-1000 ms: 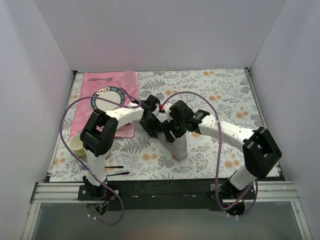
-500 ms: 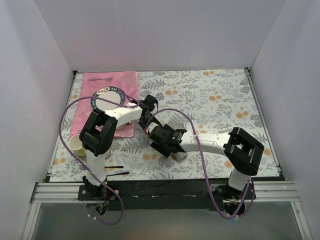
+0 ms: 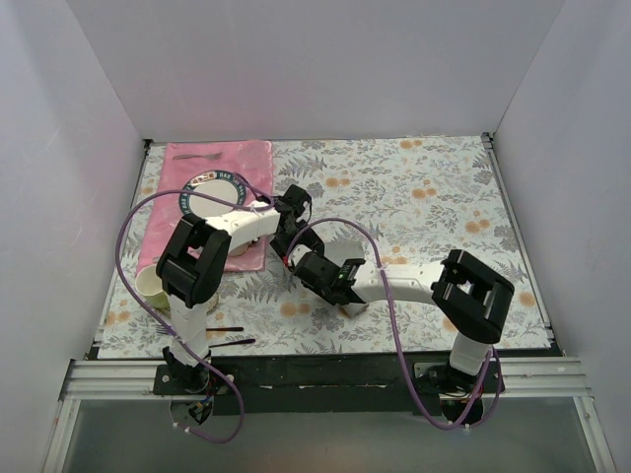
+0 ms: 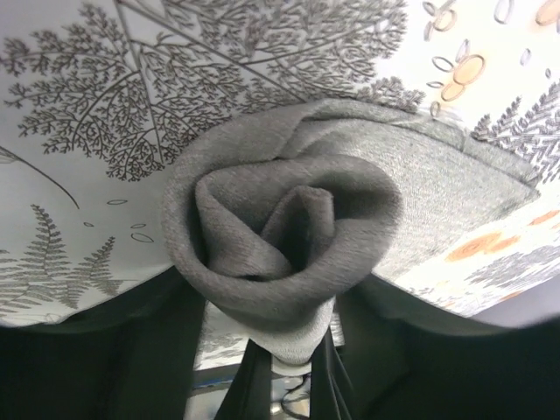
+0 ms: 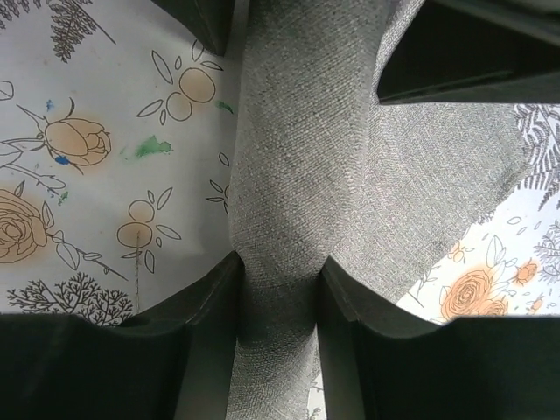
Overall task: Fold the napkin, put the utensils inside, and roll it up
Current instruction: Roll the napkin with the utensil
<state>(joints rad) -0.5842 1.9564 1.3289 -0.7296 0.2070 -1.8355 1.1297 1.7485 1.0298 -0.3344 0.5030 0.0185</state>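
Overhead, the left arm (image 3: 242, 227) is reaching up from its base and bending in toward the middle of the floral tablecloth (image 3: 444, 197). The right arm (image 3: 404, 288) is folding at the elbow and stretching left, so both wrists are meeting nose to nose near the front centre. You're barely seeing the cloth from up there because the arms are covering it.

The wrist cams are filling that in. The napkin (image 4: 280, 236) is lying only partly rolled up on the table. The left camera is looking straight at the spiral end, which is sitting between the left gripper (image 4: 271, 302) fingers. I can't tell if they're actually pressing on it. The right gripper (image 5: 280, 262) is pinching the roll, and the cloth is narrowing where the two fingers are squeezing it.

The round plate (image 3: 212, 192) on the pink placemat (image 3: 237, 163) is carrying lettering around its dark ring, too small to read.
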